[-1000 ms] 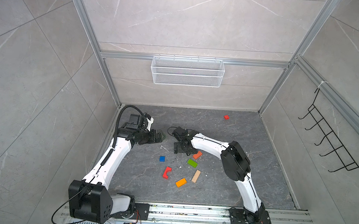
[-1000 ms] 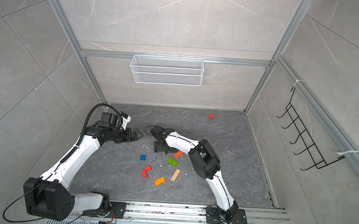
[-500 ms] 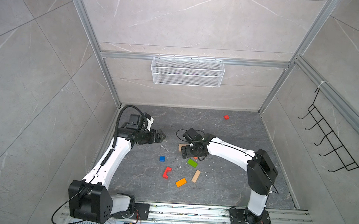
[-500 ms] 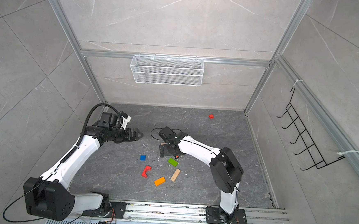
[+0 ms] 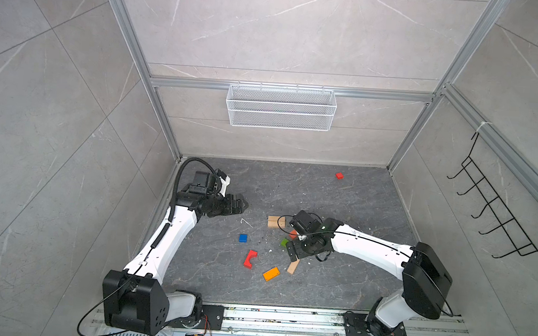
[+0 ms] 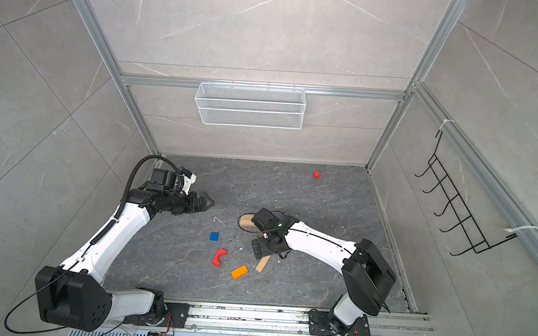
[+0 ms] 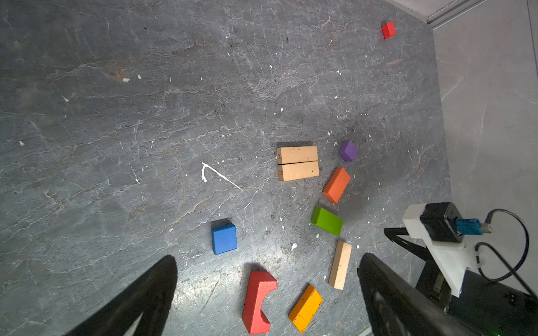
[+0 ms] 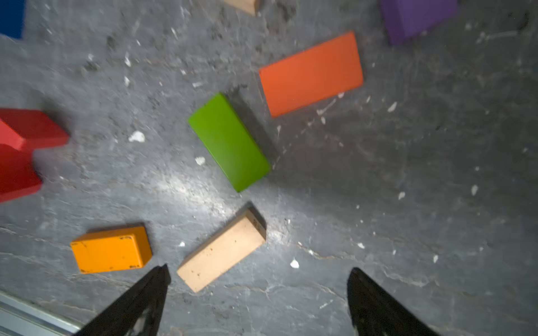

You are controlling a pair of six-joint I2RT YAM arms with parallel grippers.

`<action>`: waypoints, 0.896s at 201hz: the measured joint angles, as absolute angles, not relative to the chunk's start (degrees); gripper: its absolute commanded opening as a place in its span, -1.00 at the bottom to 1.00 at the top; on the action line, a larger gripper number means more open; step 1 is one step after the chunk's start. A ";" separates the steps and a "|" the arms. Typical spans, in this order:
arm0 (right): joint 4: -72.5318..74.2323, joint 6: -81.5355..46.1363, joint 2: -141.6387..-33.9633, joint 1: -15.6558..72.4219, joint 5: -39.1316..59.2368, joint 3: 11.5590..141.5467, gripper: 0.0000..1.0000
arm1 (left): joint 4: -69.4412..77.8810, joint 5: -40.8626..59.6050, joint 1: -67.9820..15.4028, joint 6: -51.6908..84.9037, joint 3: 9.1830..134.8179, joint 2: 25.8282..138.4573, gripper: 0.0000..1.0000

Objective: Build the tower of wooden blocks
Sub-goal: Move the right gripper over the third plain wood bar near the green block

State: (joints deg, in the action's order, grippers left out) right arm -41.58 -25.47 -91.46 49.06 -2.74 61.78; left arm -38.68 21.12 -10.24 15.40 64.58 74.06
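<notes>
- Wood block tower unbuilt: only two tan bars flat on the dark floor, side by side and touching, near the centre in both top views.
- Loose around them: orange-red slab, green slab, purple piece, single tan bar, orange block, red arch, blue block.
- Small red cube well apart, toward the floor's far right corner.
- Left gripper spread wide, empty, left of centre, clear of every block.
- Right gripper spread wide, empty, over the floor near the green slab, single tan bar just beside one finger.
</notes>
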 measured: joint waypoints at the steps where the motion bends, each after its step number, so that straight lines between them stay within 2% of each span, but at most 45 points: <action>1: -41.58 -25.56 -91.42 49.08 -2.76 61.67 0.93 | -38.70 21.12 -10.24 15.40 64.58 74.06 1.00; 97: -45.17 -33.10 -87.46 53.63 -4.32 53.89 0.94 | -38.68 21.12 -10.24 15.40 64.58 74.06 1.00; 180: -43.42 -33.67 -95.68 58.06 -6.83 55.31 0.94 | -38.68 21.12 -10.24 15.40 64.58 74.06 1.00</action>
